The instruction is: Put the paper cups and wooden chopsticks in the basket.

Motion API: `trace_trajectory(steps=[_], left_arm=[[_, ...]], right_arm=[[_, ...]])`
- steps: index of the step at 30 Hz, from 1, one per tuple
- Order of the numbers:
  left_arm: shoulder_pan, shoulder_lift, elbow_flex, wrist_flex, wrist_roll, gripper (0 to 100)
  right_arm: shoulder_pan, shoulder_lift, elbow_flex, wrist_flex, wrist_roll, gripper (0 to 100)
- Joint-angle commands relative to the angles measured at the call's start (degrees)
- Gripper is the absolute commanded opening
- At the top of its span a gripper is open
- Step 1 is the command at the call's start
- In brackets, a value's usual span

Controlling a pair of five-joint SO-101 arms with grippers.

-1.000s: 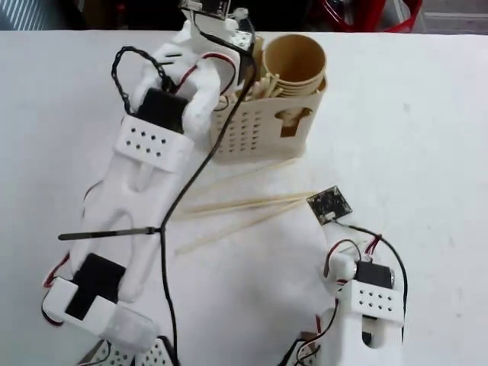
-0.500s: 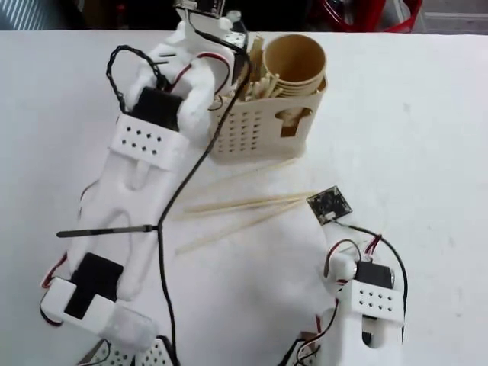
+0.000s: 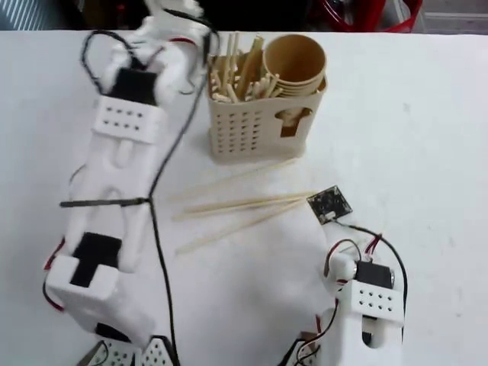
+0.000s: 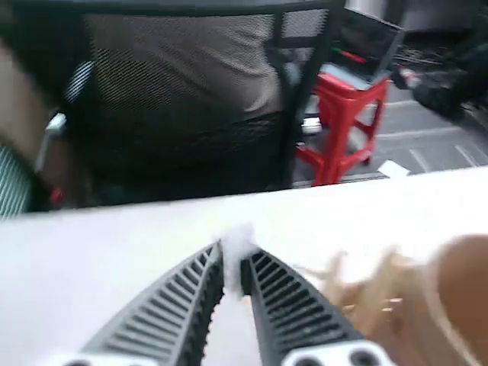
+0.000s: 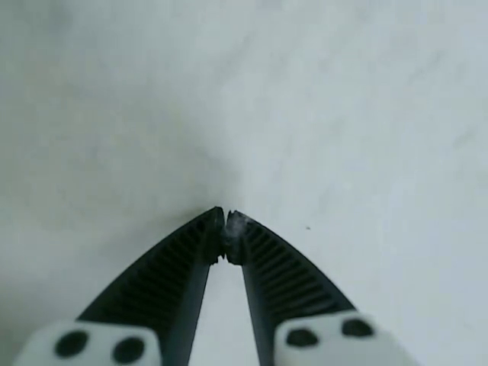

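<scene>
Paper cups (image 3: 294, 61) and a chopstick bundle (image 3: 232, 69) sit in the basket (image 3: 259, 130). Loose chopsticks (image 3: 244, 204) lie on the bench (image 3: 427, 137) just in front of it. Left tool (image 4: 232, 267) has its tips together and is empty, beside the basket. Right tool (image 5: 223, 229) is the same, over bare bench. Likely best: open, straddle one loose chopstick mid-length, lift it level. Black cable (image 3: 160, 168) runs near them and may snag.

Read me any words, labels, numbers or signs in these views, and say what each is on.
None can be read. The basket, the paper cups and the loose chopsticks show no print. The small circuit board beside the chopsticks may carry markings, but they are too small to tell.
</scene>
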Motion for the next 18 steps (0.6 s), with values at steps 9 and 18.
trace_trajectory(steps=[9, 18], left_arm=[[-15.69, 2.15, 18.46, 15.47, 7.74, 6], [-22.11, 6.99, 27.87, -5.10, 7.74, 6]], right_arm=[[-4.62, -0.13, -13.63, -2.42, 0.53, 2.2], [-35.30, 8.31, -34.46, 19.82, 13.01, 14.1]])
